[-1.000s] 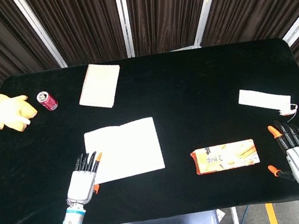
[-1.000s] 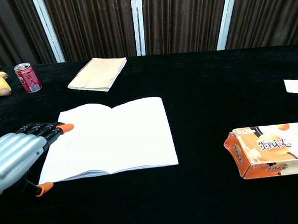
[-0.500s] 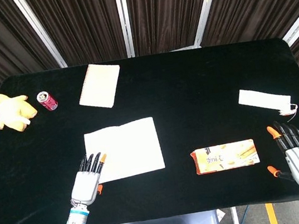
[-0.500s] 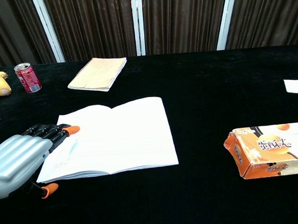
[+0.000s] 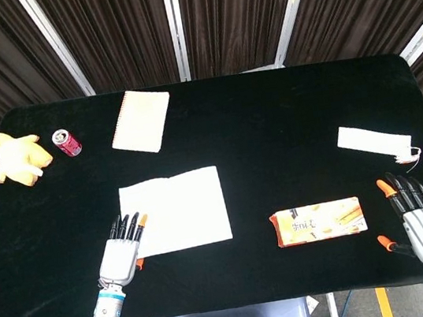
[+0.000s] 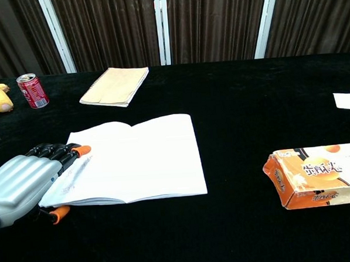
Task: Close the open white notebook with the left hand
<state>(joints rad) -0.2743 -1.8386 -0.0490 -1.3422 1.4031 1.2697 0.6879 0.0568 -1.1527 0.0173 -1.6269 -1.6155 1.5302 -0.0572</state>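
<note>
The open white notebook [image 5: 175, 211] lies spread on the black tabletop [image 5: 270, 126], a little left of centre and toward the near edge. In the chest view its pages face up, and the left-hand page is lifted slightly along its outer edge, so that a thin stack of leaves shows there.

The left robot hand [image 5: 120, 252] sits at the notebook's near left corner. Its fingers [image 6: 53, 152] are extended side by side, lying over the outer edge of the left page, while the orange-tipped thumb [image 6: 59, 214] pokes out under that edge (so the margin of the page appears to sit between fingers and thumb, though whether it is actually pinched cannot be told from either view).

The right robot hand [image 5: 415, 212] hovers palm down near the right front corner of the tabletop, well apart from the notebook, with fingers straight and slightly fanned and nothing in it.

An orange snack box [image 5: 318, 221] lies on its side between the notebook and the right hand. Farther back on the right sits a flat white packet [image 5: 374, 140]. A closed spiral-bound tan notebook [image 5: 141, 121] lies toward the back, left of centre. A red soda can [image 5: 66, 142] stands upright near the back left, and just beside it a yellow plush toy [image 5: 15, 157] lies at the tabletop's left edge.
</note>
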